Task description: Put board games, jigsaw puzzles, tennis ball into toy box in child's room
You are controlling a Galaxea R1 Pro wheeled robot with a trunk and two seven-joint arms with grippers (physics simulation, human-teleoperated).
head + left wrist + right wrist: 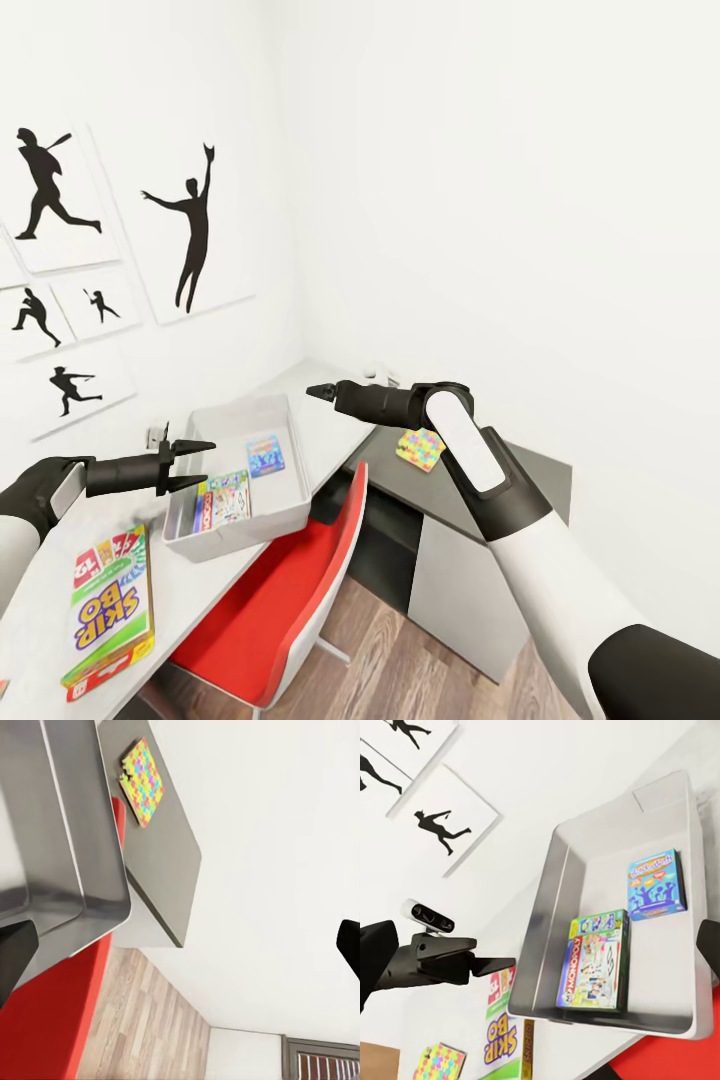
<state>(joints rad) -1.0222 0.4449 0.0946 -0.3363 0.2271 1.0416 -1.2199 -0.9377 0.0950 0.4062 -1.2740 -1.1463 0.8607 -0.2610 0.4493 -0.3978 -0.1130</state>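
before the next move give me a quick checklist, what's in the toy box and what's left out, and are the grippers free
1. Toy box open and reachable on the table: ok.
2. Monopoly box inside the toy box: ok.
3. Small blue game box inside the toy box: ok.
4. Skip-Bo box in the toy box: not ok, it lies flat on the table beside it.
5. Jigsaw puzzle in the toy box: not ok, it rests on the dark grey cabinet beyond the red chair.
6. Grippers free: ok, left gripper is open and empty beside the toy box; right gripper holds nothing, open or shut cannot tell.
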